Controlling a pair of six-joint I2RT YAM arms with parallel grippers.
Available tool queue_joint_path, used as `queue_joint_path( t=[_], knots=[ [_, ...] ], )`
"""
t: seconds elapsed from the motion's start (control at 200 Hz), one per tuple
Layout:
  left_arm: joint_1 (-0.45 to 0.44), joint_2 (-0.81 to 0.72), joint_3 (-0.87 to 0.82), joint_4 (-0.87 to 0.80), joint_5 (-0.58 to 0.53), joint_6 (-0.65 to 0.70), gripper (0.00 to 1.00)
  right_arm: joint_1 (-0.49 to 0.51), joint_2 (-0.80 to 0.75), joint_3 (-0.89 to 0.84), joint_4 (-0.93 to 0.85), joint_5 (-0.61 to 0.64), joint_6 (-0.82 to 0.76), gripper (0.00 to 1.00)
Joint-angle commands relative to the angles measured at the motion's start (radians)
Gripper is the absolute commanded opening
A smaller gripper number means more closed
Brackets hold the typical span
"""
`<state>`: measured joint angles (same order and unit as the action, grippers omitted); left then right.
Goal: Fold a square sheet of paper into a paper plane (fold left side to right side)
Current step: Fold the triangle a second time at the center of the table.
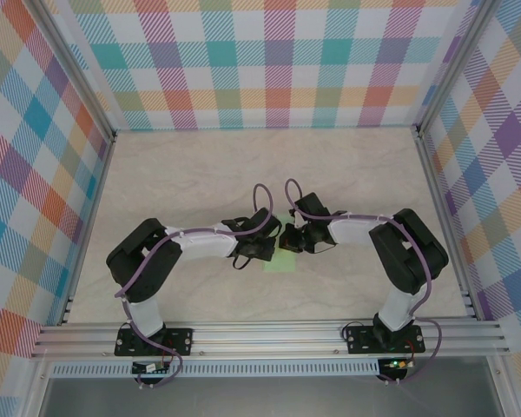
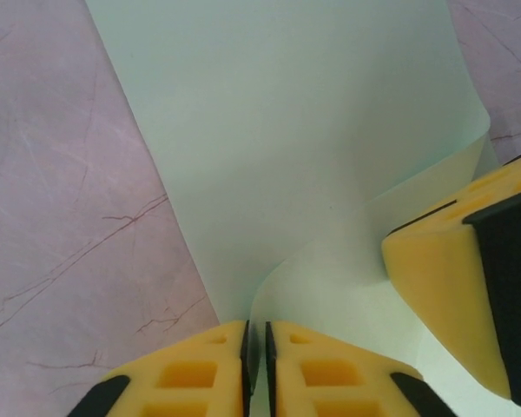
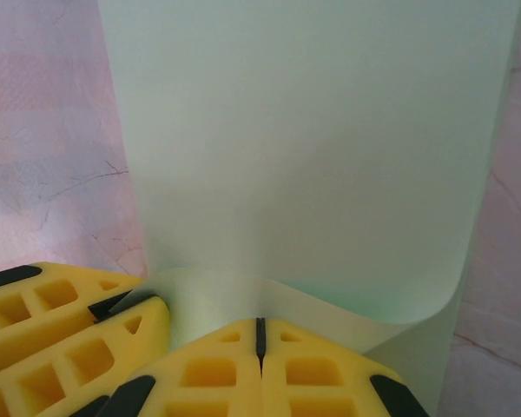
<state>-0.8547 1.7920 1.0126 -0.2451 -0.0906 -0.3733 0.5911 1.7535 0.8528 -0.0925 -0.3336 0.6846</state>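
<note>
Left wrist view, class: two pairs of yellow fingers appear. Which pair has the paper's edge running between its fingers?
The pair at the bottom centre, the left gripper; the green sheet of paper curls into its narrow gap. The other fingers enter from the right.

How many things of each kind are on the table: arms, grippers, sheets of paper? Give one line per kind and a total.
Arms: 2 (left, right)
Grippers: 2 (left gripper, right gripper)
Paper: 1 pale green sheet
Total: 5

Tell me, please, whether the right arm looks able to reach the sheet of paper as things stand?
Probably yes: the right end effector is already at the curled edge of the sheet of paper, apparently pinching it, with nothing between.
</note>
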Motion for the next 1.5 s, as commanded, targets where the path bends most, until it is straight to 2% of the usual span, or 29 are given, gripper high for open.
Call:
queue_joint_path(
  t=[0.0,0.145,0.22,0.345,0.475,0.585,0.74,0.905,1.495],
  knots=[
    [0.000,-0.076,0.012,-0.093,-0.036,0.009,0.21,0.007,0.016,-0.017,-0.061,0.034,-0.027,0.00],
    [0.002,-0.166,0.000,-0.124,-0.041,0.004,0.30,0.007,0.011,-0.018,-0.062,0.036,-0.027,0.00],
    [0.003,-0.214,-0.021,-0.120,-0.014,-0.009,0.32,0.009,0.008,-0.017,-0.061,0.034,-0.027,0.00],
    [0.001,-0.268,-0.079,-0.043,0.138,-0.040,0.32,0.008,0.011,-0.015,-0.062,0.033,-0.027,0.00],
    [0.002,-0.253,-0.117,0.075,0.316,-0.082,0.32,0.007,0.010,-0.015,-0.065,0.031,-0.028,0.00],
    [0.002,-0.211,-0.135,0.146,0.384,-0.116,0.31,0.009,0.010,-0.015,-0.068,0.033,-0.029,0.00],
    [0.003,-0.140,-0.125,0.182,0.409,-0.124,0.30,0.009,0.011,-0.012,-0.074,0.033,-0.030,0.00],
    [0.009,-0.091,-0.124,0.182,0.385,-0.125,0.28,0.010,0.012,-0.008,-0.082,0.038,-0.034,0.00],
    [0.021,-0.074,-0.164,0.148,0.314,-0.124,0.26,0.011,0.012,-0.003,-0.111,0.057,-0.048,0.00]
  ],
)
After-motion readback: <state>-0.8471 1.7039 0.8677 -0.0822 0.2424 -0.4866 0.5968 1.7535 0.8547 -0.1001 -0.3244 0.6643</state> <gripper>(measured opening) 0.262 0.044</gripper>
